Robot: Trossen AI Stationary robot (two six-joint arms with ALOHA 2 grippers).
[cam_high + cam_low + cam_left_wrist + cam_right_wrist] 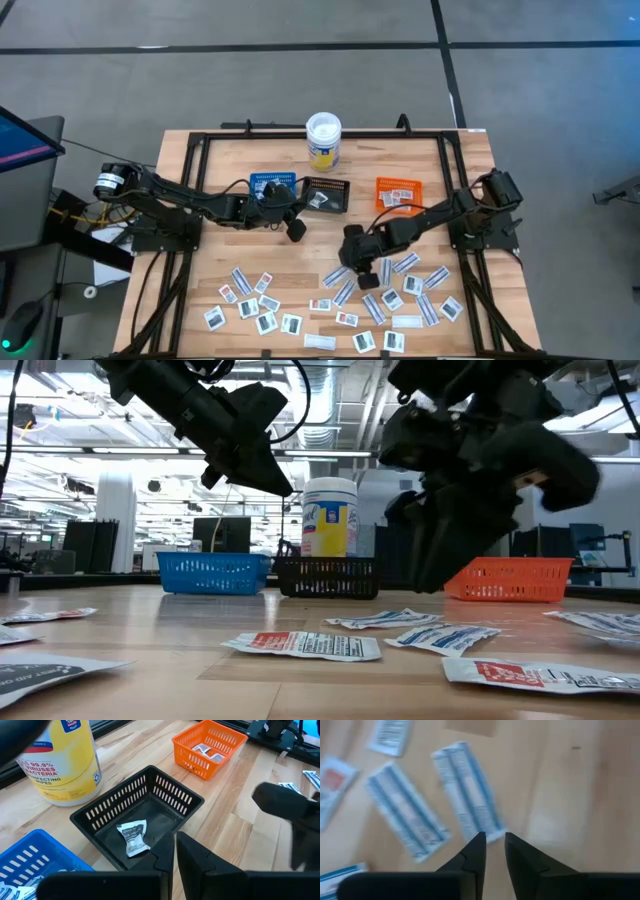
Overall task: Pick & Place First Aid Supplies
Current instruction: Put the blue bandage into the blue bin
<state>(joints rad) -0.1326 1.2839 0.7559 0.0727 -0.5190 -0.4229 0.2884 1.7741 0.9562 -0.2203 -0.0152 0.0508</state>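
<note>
Many first aid supplies (330,300), flat white packets and white-and-blue strips, lie spread over the near half of the table. My right gripper (366,274) points steeply down over them. Its fingers (495,842) stand a narrow gap apart above the end of one white-and-blue strip (467,790), which lies flat on the wood. My left gripper (297,229) hangs shut and empty in the air just short of the black tray (145,805), which holds one white packet (132,837). My right gripper comes from above, slanting down, with its fingertips (479,842) still a little above the strip's end (490,832). The strip lies flat on the table.
A blue tray (272,186), the black tray (327,195) and an orange tray (399,192) stand in a row at mid-table, and the orange tray holds packets (207,751). A white-lidded wipes tub (323,140) stands behind them. A dark frame rims the table.
</note>
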